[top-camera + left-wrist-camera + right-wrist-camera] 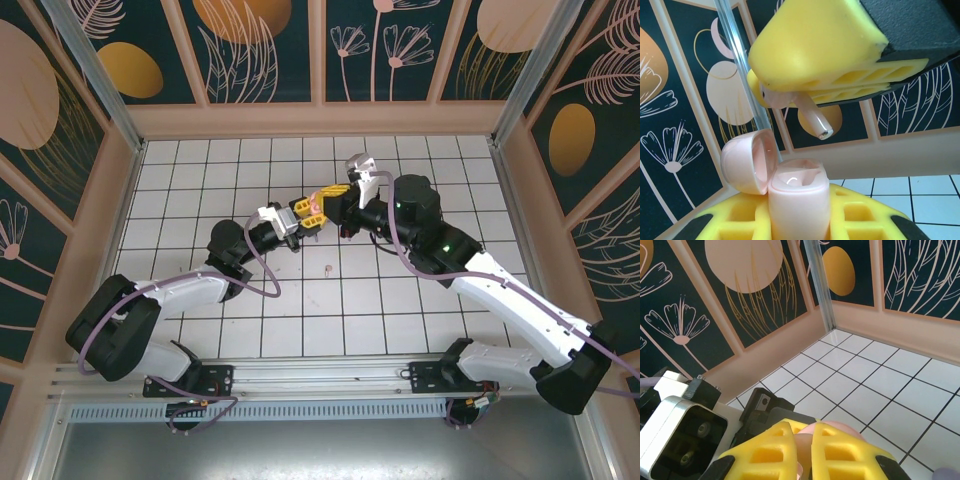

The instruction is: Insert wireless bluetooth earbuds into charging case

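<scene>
The left end effector is clamped narrow on the pale pink round plastic charging case, low centre in the left wrist view, mouth up. Its hinged lid is swung open to the left. The right end effector pinches the pale pink stemmed earbud just above that mouth, apart from it. The stem's long axis slants down and right, tip lowest. The right arm is nearer. To seat, the earbud likely needs to travel down and slightly left.
</scene>
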Motion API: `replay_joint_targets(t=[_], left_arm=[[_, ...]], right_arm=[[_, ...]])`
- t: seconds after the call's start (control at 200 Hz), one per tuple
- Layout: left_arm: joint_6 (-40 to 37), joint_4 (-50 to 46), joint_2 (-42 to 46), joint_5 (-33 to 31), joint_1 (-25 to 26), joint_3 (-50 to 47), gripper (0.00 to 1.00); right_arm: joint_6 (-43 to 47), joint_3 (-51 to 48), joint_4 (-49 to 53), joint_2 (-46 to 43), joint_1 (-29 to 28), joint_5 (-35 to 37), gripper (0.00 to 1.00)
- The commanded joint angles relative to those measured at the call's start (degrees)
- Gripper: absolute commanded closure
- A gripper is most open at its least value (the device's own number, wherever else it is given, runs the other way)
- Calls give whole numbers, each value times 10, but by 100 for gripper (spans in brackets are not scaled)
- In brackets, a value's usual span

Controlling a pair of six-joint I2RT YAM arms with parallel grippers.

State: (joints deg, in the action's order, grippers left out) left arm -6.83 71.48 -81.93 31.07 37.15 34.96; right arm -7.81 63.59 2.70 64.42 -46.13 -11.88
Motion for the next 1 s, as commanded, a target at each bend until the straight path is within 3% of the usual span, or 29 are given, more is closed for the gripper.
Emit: replay_joint_targets(t=[0.0, 0.996], left_arm=[[10, 14, 1, 11, 5, 18, 100], [40, 19, 14, 3, 4, 29, 100]], right_arm=[[-7, 0, -26, -4, -2, 6, 91], [1, -44, -12, 5, 7, 21, 94]])
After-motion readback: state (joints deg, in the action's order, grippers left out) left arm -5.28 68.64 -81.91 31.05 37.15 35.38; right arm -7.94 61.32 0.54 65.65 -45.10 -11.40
